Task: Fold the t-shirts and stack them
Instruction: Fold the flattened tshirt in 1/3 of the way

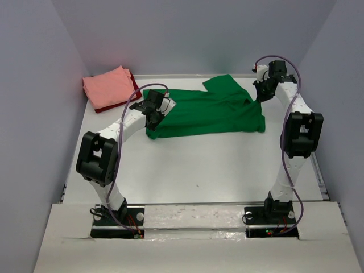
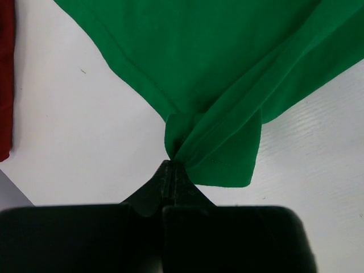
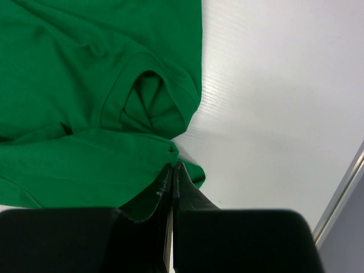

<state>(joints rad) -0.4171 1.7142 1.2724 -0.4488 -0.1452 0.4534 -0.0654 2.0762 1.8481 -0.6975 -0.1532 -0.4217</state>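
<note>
Left hand [image 2: 172, 166] and right hand [image 3: 173, 166] each pinch an opposite edge of the green t-shirt [image 1: 210, 114] on the desk [image 1: 216, 165].

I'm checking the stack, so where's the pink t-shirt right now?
In the top view, the pink t-shirt lies folded in the far left corner of the table, on top of the dark red t-shirt, left of the green t-shirt.

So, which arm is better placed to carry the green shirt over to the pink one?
Left, probably. The left end effector is shut on the green shirt at the edge nearer the pink shirt in the far left corner. The right end effector grips the opposite edge, farther away.
</note>
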